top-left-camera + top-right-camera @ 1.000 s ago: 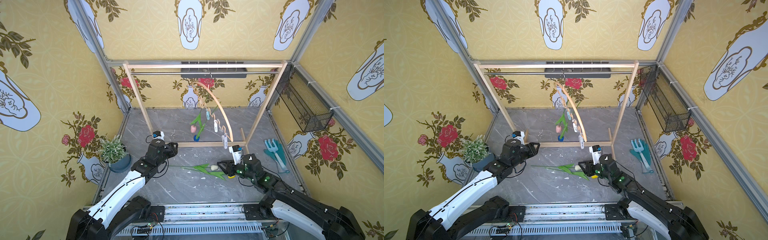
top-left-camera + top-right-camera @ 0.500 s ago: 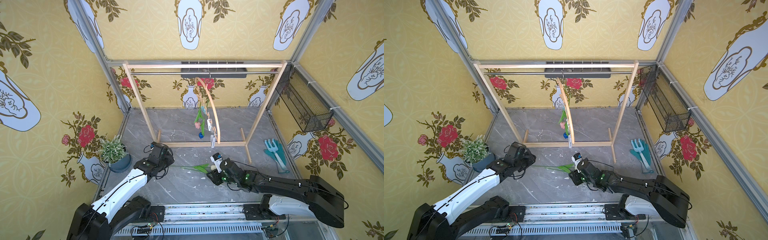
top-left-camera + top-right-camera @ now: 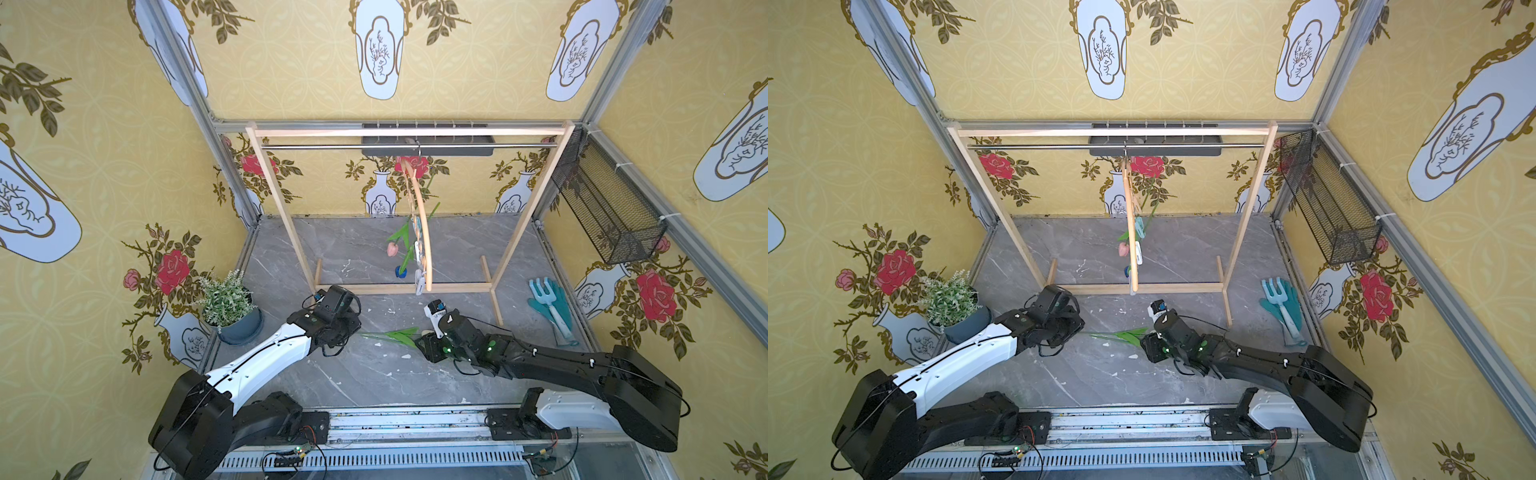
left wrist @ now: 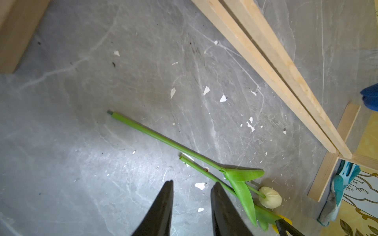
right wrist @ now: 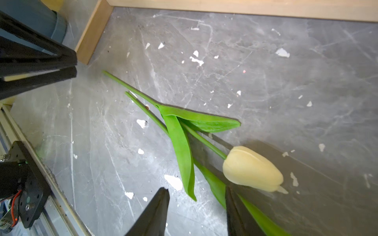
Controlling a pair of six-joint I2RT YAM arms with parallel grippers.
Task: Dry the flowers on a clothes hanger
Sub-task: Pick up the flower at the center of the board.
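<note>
The flowers are in two places. The pink tulip [image 3: 392,249] and the blue tulip [image 3: 401,272] hang head down from the clothes hanger [image 3: 424,232]. The hanger is hooked on the metal rail [image 3: 332,146] of the wooden rack [image 3: 332,133] toward the back of the desk [image 3: 374,382], and shows almost edge-on in both top views.

The cream tulip [image 5: 251,168] and the yellow tulip [image 4: 196,167] lie flat on the desk, side by side. They are in front of the rack's base bar, about midway between the left and right edges. Their stems run nearly parallel, cut ends toward the left edge and heads toward the right. The yellow head shows only as a sliver in the left wrist view.

The left fingers [image 4: 161,210] stand apart, with bare desk in the gap between them. One of them overlaps the yellow tulip's stem in the wrist view; whether it touches cannot be told. The right fingers [image 5: 153,214] also stand apart, clamped on nothing. The tip of a cream-tulip leaf lies in their gap, and one finger covers the yellow tulip's leaf just beside the cream head.

A potted plant [image 3: 228,299] stands by the left edge. A small garden fork [image 3: 542,291] lies on a teal glove [image 3: 565,305] near the right edge.
</note>
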